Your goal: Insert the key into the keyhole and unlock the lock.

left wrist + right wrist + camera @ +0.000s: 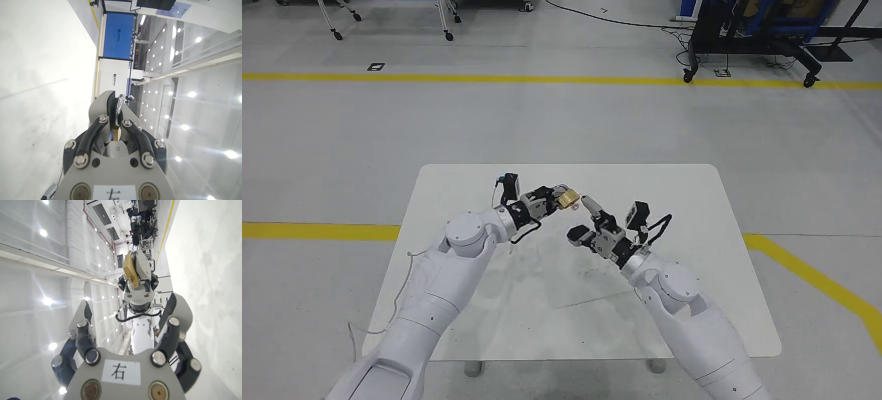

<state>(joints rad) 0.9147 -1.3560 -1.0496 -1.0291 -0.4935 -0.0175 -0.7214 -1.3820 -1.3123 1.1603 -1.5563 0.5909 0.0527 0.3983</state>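
A: Surface, room?
B: White worktop [542, 310], scuffed; grey floor [362, 130], yellow lines.
A: Lock?
B: Brass padlock [566, 199] over the worktop's far middle, left jaws clamped on it. Right jaws spread, empty, near.

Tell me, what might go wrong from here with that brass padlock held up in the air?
The brass padlock hangs above the white table in the left gripper, pinched by its silver shackle; it could twist or drop. The open right gripper sits close and might knock it.
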